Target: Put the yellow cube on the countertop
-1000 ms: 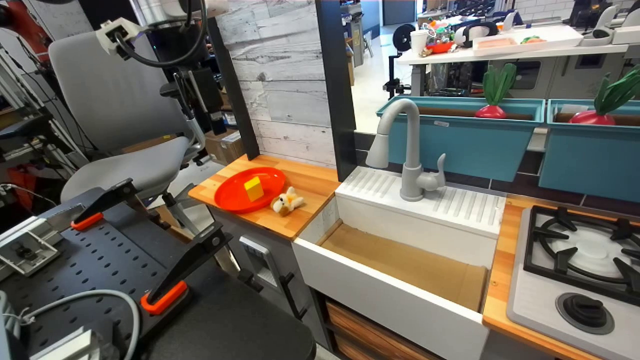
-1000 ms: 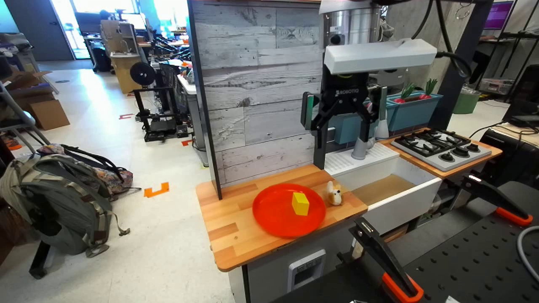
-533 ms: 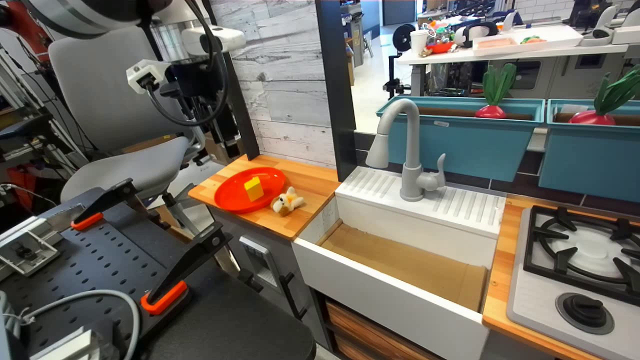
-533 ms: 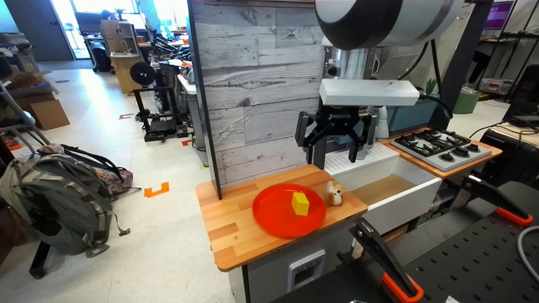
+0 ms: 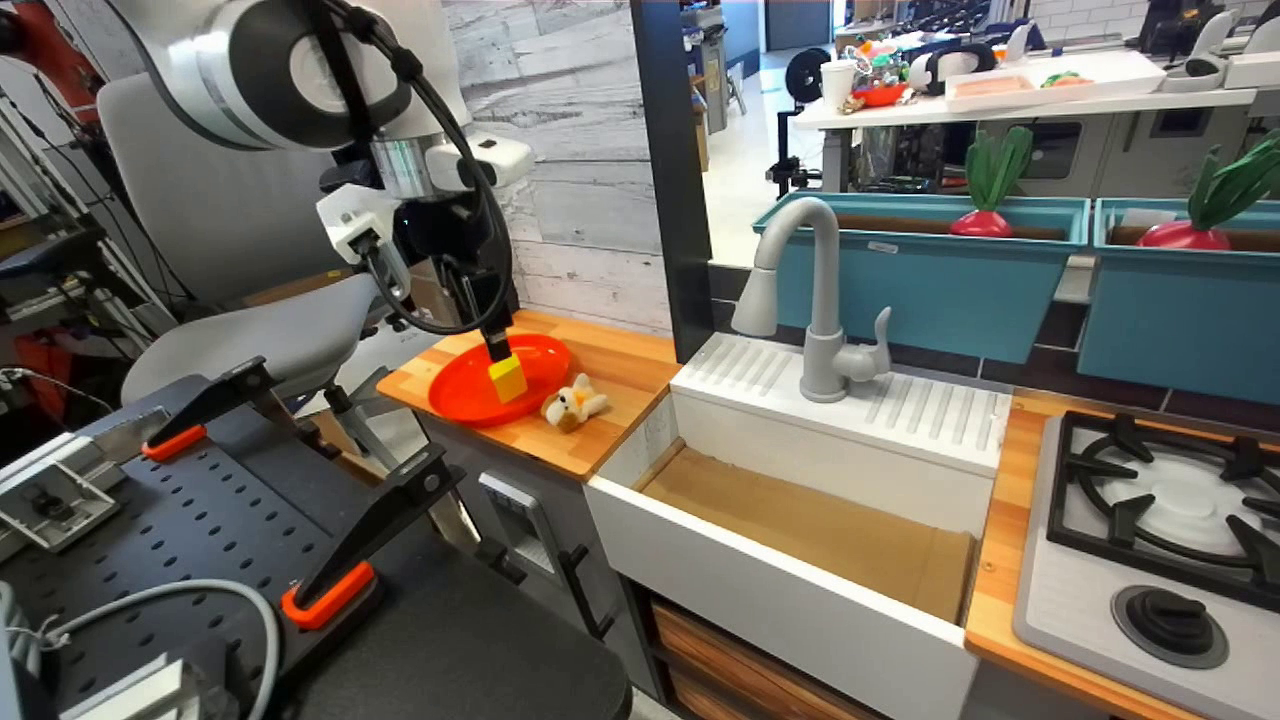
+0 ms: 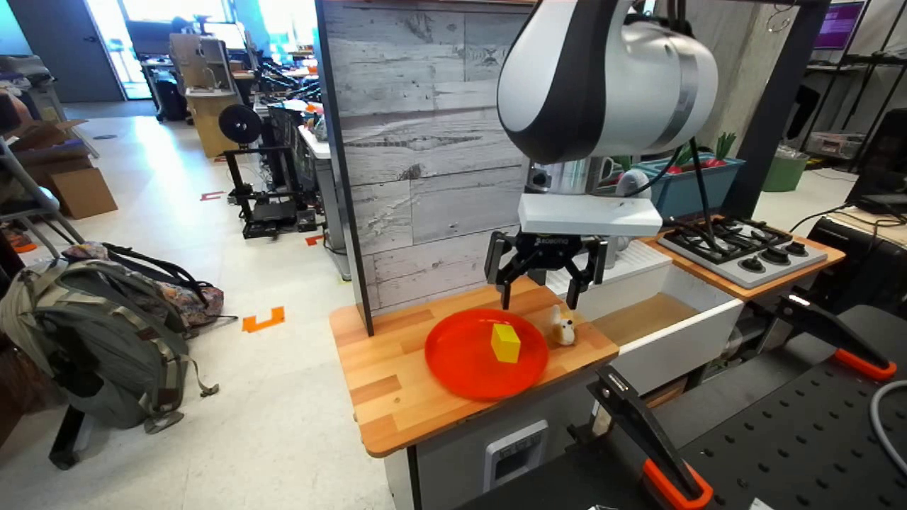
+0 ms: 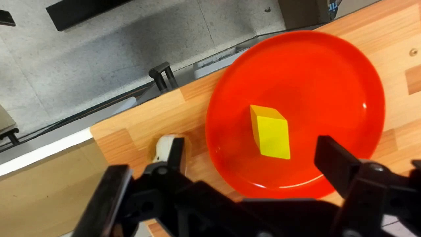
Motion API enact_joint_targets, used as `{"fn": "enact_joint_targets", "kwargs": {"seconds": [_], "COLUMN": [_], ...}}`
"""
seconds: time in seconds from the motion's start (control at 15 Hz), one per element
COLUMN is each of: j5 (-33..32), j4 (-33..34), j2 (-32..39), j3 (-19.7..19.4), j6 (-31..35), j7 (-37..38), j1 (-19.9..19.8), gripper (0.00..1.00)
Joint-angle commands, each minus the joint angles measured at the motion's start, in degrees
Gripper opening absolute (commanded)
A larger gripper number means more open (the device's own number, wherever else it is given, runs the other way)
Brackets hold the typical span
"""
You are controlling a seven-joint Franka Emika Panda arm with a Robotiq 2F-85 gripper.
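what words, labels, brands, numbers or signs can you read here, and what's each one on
"ROBOTIQ": on the gripper, small but legible in an exterior view.
Pale label on a teal planter: too small to read.
Purple screen in the background: no text legible.
I can make out no other text.

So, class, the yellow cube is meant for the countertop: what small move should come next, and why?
Probably lower the open gripper, centring it on the yellow cube. The cube lies ungripped on the red plate, not directly on the countertop, and the wrist view shows it between the fingertips, nearer the one at the picture's right.
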Motion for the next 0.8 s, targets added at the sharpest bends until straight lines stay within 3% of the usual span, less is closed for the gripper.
{"fn": "enact_joint_targets", "kwargs": {"seconds": [0.0, 0.4, 0.47, 0.53, 0.73], "j5": [1.8, 1.6, 1.2, 1.1, 1.2], "j4": [5.4, 12.3, 13.2, 13.9, 15.1], "j2": [5.6, 12.5, 13.4, 14.1, 15.0], "j3": [-0.6, -2.0, -2.7, -3.1, -3.6], "j6": [1.1, 0.5, 0.3, 0.5, 0.2], "j7": [-1.2, 0.5, 0.9, 0.9, 0.6], "j1": [1.4, 4.3, 5.1, 5.6, 6.3], "gripper": [1.00, 1.00, 0.75, 0.72, 0.49]}}
